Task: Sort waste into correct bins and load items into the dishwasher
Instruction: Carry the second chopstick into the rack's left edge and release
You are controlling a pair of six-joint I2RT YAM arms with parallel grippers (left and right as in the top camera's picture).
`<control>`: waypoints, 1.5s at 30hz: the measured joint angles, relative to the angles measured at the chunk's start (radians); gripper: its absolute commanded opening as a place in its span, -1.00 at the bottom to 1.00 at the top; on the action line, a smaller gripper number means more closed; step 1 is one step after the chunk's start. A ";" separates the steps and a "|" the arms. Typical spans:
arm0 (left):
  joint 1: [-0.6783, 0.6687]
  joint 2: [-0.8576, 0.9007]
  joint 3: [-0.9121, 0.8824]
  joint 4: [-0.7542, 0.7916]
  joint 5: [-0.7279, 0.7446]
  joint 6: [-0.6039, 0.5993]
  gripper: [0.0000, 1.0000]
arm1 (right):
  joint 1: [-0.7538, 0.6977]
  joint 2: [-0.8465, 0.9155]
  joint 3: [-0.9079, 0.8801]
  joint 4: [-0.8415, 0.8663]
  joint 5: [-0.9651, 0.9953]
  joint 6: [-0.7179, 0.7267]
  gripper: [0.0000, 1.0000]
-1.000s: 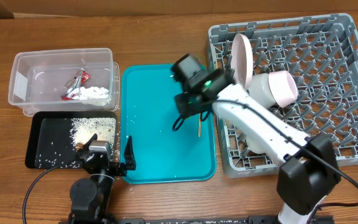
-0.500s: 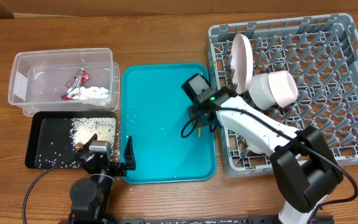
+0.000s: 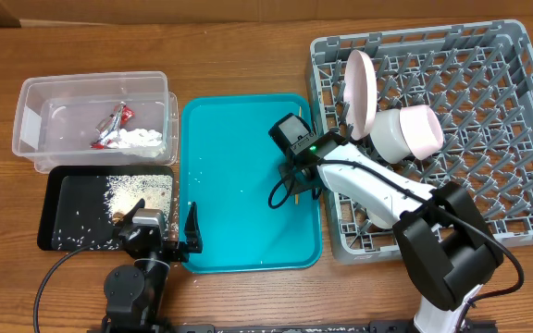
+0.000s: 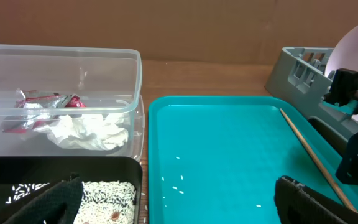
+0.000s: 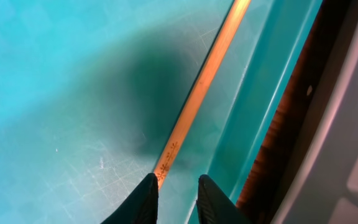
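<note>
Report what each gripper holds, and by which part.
Nothing is gripped. The right gripper brackets the chopstick at its patterned end on the teal tray, a gap showing beside it. The left gripper is open and empty.

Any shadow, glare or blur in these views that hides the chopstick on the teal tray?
Right wrist: a soft dark shadow lies on the teal tray beside the chopstick, which is sharp. Left wrist: the fingers of the left tool are dark and blurred. Overhead: even light, nothing washed out.
</note>
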 measured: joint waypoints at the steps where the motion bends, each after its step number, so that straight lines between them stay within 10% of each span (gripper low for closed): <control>1: 0.000 0.000 0.000 0.000 0.000 0.000 1.00 | 0.000 0.002 0.003 -0.011 0.001 -0.001 -0.45; 21: 0.000 0.000 0.000 0.000 0.000 0.000 1.00 | 0.065 0.024 0.066 -0.046 0.038 0.015 -0.03; 30: 0.000 0.000 0.000 0.000 0.000 0.000 1.00 | 0.062 0.094 0.066 -0.040 0.047 0.034 -0.89; 45: 0.000 0.000 0.000 0.000 0.000 0.000 1.00 | 0.058 -0.039 0.182 -0.171 0.068 0.050 -0.92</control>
